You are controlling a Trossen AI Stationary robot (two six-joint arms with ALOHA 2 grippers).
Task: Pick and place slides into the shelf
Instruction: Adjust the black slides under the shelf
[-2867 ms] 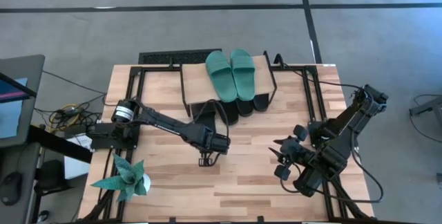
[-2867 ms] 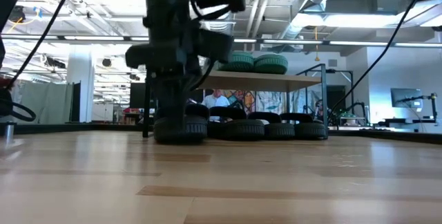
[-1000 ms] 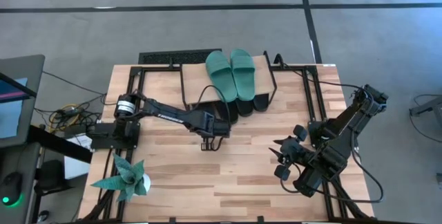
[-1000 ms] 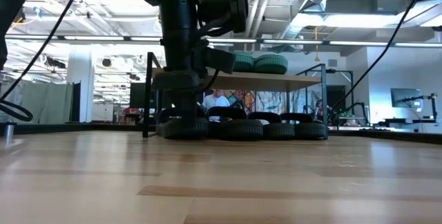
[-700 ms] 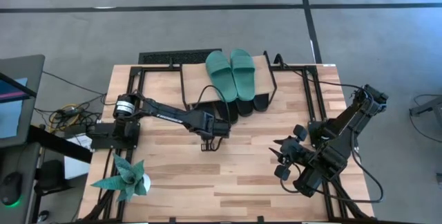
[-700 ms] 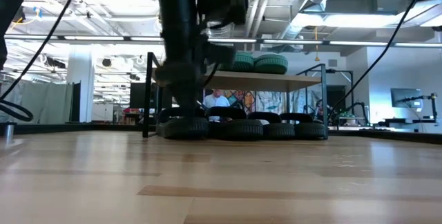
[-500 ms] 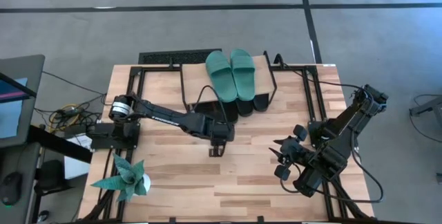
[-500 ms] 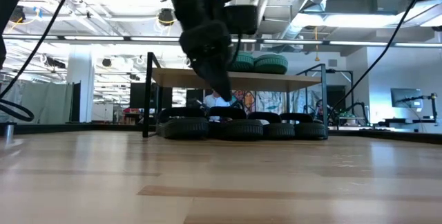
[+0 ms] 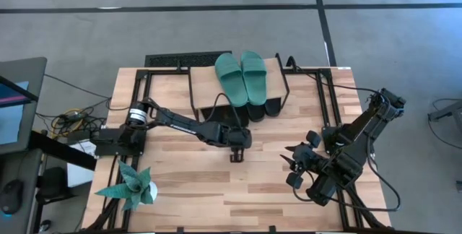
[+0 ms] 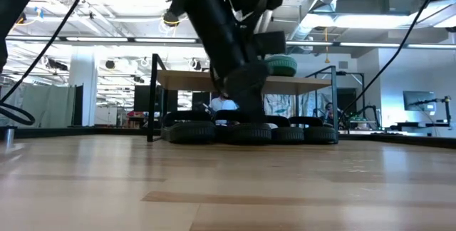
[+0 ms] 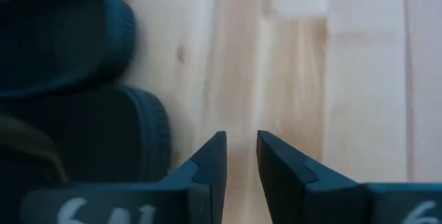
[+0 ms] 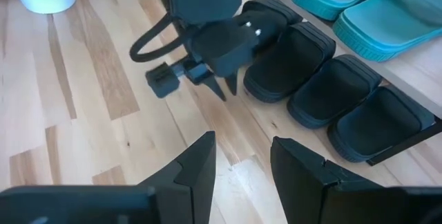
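My left gripper [image 9: 235,154] hangs just in front of the shelf [image 9: 204,82], its fingers [image 11: 213,156] a narrow gap apart with nothing but bare table [image 9: 180,183] between them; I carry no slide. Just beside it, the four black slides [image 12: 314,72] sit in a row under the plank, heels outward. The two teal slides [image 9: 243,77] lie side by side on the slanted top. By my count all six are in the shelf, so I judge the placing done, with only the pull-back left. My right gripper [image 12: 242,156] waits well apart at the table's right side, fingers spread and empty.
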